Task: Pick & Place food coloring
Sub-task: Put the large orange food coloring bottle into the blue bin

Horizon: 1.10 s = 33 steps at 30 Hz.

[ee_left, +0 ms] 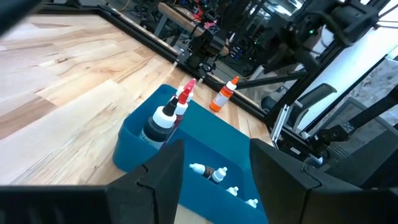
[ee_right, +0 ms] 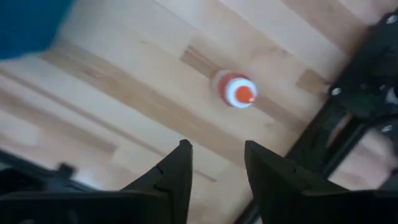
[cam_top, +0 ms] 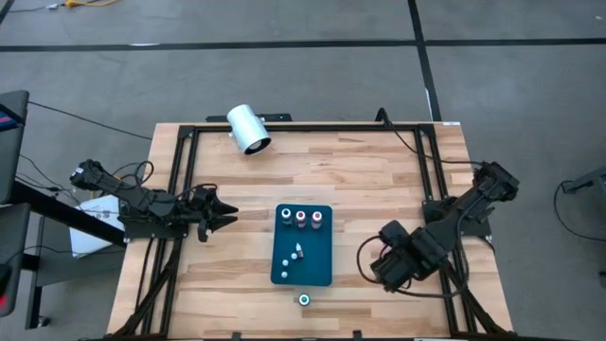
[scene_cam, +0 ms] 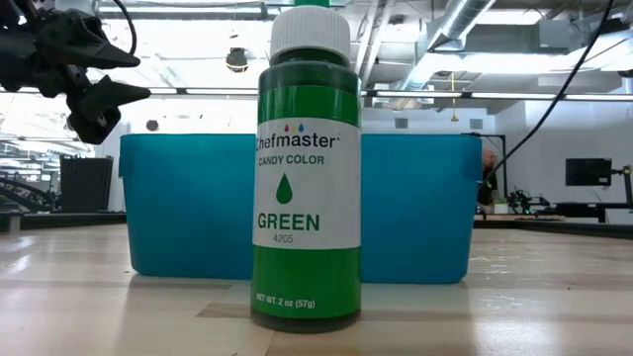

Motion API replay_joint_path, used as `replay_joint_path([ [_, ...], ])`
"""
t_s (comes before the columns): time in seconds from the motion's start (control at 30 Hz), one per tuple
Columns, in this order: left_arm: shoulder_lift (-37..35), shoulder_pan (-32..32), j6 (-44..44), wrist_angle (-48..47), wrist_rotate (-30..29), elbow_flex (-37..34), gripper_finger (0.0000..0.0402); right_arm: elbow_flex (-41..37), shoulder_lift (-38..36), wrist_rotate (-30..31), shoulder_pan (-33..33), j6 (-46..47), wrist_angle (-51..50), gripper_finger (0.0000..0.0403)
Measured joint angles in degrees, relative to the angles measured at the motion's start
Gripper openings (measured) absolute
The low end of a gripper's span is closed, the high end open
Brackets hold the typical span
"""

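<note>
The left gripper hovers over the wooden slatted table near its left edge, level with the far end of the dark blue rectangular plastic tray and well apart from it. Its two dark fingers are spread with nothing between them.

The right gripper hangs over the table's right part, between the tray and the right edge. Its fingers are also spread and empty. Directly below it, a small bottle of food coloring with an orange body and an orange-and-white pointed cap stands upright on the bare wood, free of the fingers. The left wrist view shows this bottle beyond the tray's far side.

The tray lies in the middle of the table. Three upright bottles with dark or red tops stand in a row along its far end. A few tiny pale bottles stand loose from its middle toward its near-left corner, and another lies on its side.

A green bottle with a white cap and a label reading "GREEN" stands upright on the wood, just beside the tray's near end and close to the table's front edge.

A big white cylinder lies on its side at the table's far edge, toward the left.
</note>
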Motion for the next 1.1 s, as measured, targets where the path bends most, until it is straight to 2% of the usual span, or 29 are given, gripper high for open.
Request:
replay_joint_path([
  [0.27, 0.0, 0.0, -0.1, -0.1, 0.0, 0.0, 0.0174, -5.2, 0.0, -1.0, -2.1, -4.2, 0.0, 0.0212],
  [0.4, 0.0, 0.0, -0.1, -0.1, 0.0, 0.0, 0.0174, -8.5, 0.0, -1.1, -2.6, -5.0, 0.3, 0.0232],
  [0.87, 0.0, 0.0, -0.1, -0.1, 0.1, 0.0, 0.0174, -17.4, 0.0, -1.8, -4.8, -9.1, 8.6, 0.0226],
  [1.1, 0.0, 0.0, -0.4, -0.1, 0.3, 0.0, 0.0174, -22.8, -0.2, -4.2, -6.4, -12.3, 14.8, 0.0226],
])
